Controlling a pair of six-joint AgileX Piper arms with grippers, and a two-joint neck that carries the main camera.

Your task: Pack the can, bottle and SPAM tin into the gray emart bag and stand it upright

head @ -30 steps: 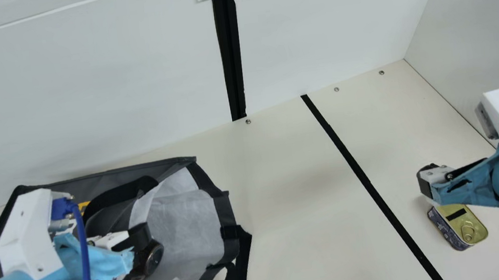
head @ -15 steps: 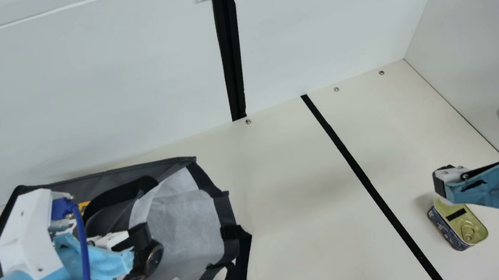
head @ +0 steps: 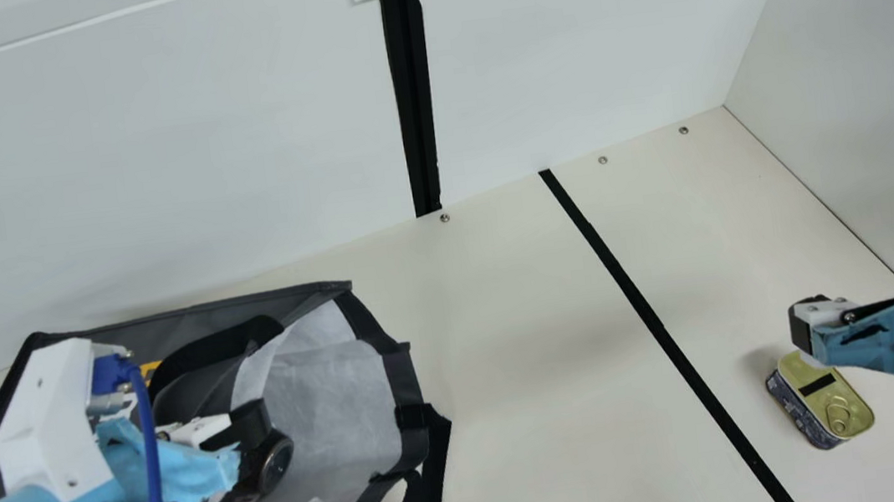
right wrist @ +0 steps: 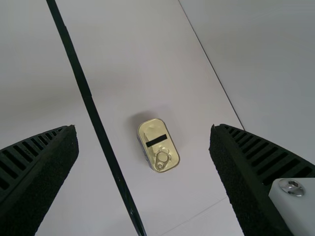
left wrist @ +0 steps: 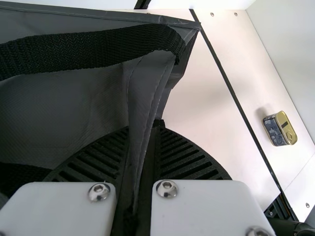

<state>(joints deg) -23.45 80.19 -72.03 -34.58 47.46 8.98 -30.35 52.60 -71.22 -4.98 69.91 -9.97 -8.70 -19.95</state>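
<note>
Black-fingered right gripper (head: 801,326) angled down above SPAM tin (head: 833,407), spread wide.

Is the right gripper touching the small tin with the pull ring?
Apart. The right wrist view shows the right gripper wide open, with bare table between the tin and each of its two fingers.

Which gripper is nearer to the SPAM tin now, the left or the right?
Right. The right gripper is open above the SPAM tin; the left gripper is far from it, closed on the gray bag.
</note>
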